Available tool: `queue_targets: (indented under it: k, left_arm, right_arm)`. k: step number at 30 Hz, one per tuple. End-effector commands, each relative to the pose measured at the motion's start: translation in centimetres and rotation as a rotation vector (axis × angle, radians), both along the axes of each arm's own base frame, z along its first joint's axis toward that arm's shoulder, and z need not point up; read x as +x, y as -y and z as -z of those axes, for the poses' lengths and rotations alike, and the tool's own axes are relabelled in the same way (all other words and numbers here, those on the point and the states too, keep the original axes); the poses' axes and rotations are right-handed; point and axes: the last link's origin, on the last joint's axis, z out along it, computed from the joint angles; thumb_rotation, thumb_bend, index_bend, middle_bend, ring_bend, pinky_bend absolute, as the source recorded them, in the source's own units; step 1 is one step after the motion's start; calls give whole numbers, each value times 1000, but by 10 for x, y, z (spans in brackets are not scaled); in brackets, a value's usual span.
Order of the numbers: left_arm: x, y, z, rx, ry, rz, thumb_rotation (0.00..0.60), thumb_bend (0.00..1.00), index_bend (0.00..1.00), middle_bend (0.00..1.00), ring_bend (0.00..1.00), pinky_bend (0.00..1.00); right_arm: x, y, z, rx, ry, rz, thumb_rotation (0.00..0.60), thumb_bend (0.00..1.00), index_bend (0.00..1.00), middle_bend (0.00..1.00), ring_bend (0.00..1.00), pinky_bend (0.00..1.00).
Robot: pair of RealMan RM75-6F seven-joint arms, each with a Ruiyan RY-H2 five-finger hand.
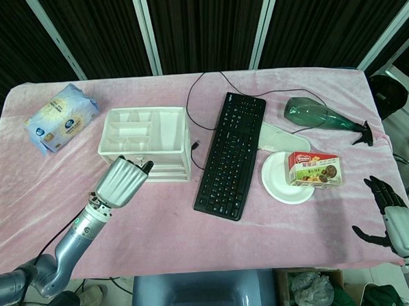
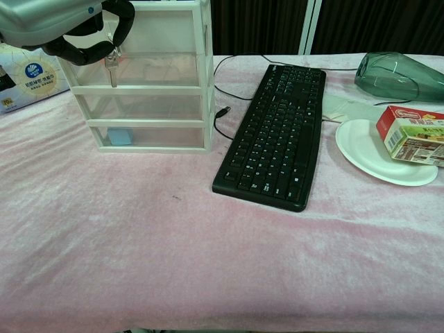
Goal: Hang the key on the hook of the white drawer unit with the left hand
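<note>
The white drawer unit (image 1: 147,134) stands left of centre on the pink cloth; in the chest view its clear drawer fronts (image 2: 149,97) face me. My left hand (image 1: 126,180) is raised right before the unit's top drawer. In the chest view the left hand (image 2: 66,24) pinches a small silver key (image 2: 112,69) between dark fingertips, and the key dangles against the upper drawer front. The hook cannot be made out behind the fingers. My right hand (image 1: 393,215) rests at the table's right front edge, fingers spread, holding nothing.
A black keyboard (image 1: 231,155) lies diagonally right of the unit, its cable looping behind. Further right are a white plate (image 1: 278,185), a snack box (image 1: 315,169) and a green spray bottle (image 1: 319,116). A blue tissue pack (image 1: 62,118) sits at the far left.
</note>
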Motion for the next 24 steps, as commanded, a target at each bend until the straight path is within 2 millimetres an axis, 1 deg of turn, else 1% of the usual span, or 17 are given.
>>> queue_targets:
  k: [1, 10, 17, 24]
  left_arm:
    - [0, 0, 1, 0, 2, -4, 600, 428, 583, 1000, 1000, 1000]
    - [2, -2, 4, 4, -2, 1, 600, 427, 586, 1000, 1000, 1000]
    - [1, -7, 5, 15, -1, -13, 600, 427, 586, 1000, 1000, 1000]
    - [0, -7, 7, 14, -4, -14, 600, 427, 588, 1000, 1000, 1000]
  right_arm:
    - [0, 0, 0, 0, 0, 0, 600, 164, 0, 0, 0, 144]
    - [0, 0, 0, 0, -1, -1, 600, 164, 0, 0, 0, 144]
    - [0, 0, 0, -1, -1, -1, 600, 164, 0, 0, 0, 144]
    - [0, 0, 0, -2, -1, -2, 600, 164, 0, 0, 0, 144]
